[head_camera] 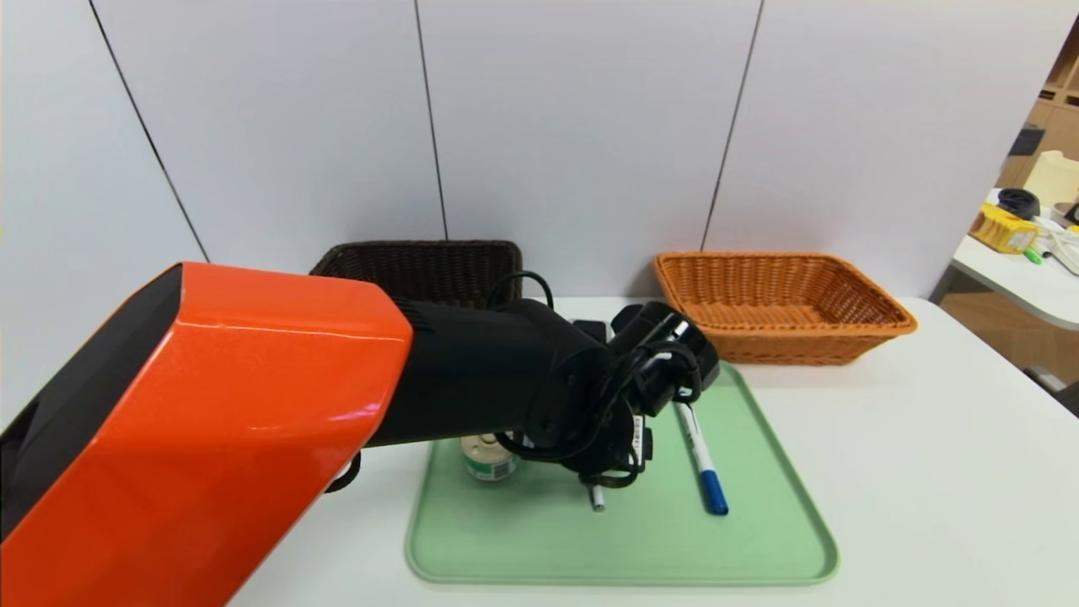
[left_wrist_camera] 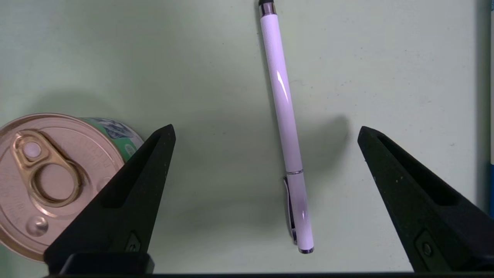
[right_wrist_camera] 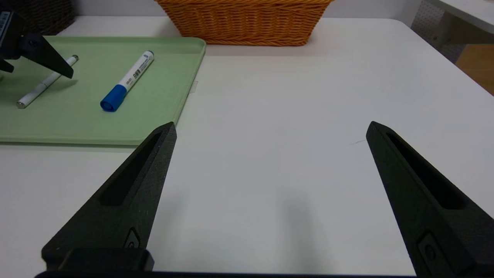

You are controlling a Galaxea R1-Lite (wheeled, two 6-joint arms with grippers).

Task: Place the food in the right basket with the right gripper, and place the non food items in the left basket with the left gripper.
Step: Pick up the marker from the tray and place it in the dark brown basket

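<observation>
The left gripper (left_wrist_camera: 266,133), jaws spread wide, is being held above the thin white pen (left_wrist_camera: 286,127) lying at frame centre on the green tray (left_wrist_camera: 193,58), and should be centred, kept off the can (left_wrist_camera: 50,181) at lower left.

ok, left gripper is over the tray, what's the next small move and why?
Probably lower the left gripper straight down and close on the thin white pen. Its fingers are open with the pen lying flat on the green tray between them. The can sits close beside one finger, so descend without drifting toward it.
</observation>
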